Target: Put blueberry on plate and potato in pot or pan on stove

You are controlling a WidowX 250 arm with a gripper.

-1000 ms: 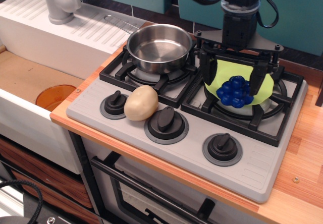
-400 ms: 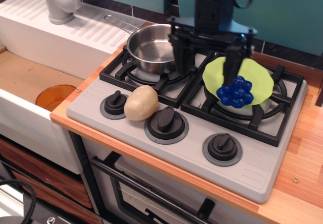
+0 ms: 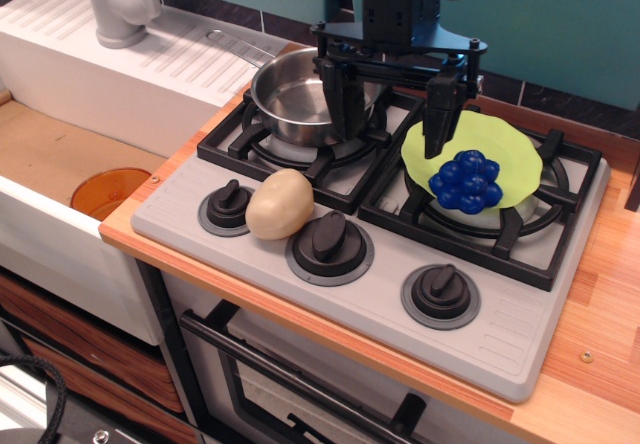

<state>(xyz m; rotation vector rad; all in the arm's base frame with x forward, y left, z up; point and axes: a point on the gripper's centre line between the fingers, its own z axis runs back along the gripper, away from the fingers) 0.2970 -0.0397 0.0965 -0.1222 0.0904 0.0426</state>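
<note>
The blueberry (image 3: 467,180) lies on the lime-green plate (image 3: 500,144), which rests on the right burner of the grey stove (image 3: 500,324). The tan potato (image 3: 279,204) sits on the stove's front panel between the left and middle knobs. The steel pot (image 3: 296,94) stands on the left burner, its handle pointing back left. My gripper (image 3: 388,114) is open and empty, hovering above the gap between pot and plate, its left finger in front of the pot's right rim and its right finger over the plate's left edge.
A white sink drainboard with a grey tap (image 3: 117,4) lies at the back left. An orange disc (image 3: 110,192) sits in the basin at left. The wooden counter edge (image 3: 600,294) runs along the right.
My gripper has let go of the blueberry on the plate, risen and moved left toward the pot. The blueberry, potato and pot have not moved.
</note>
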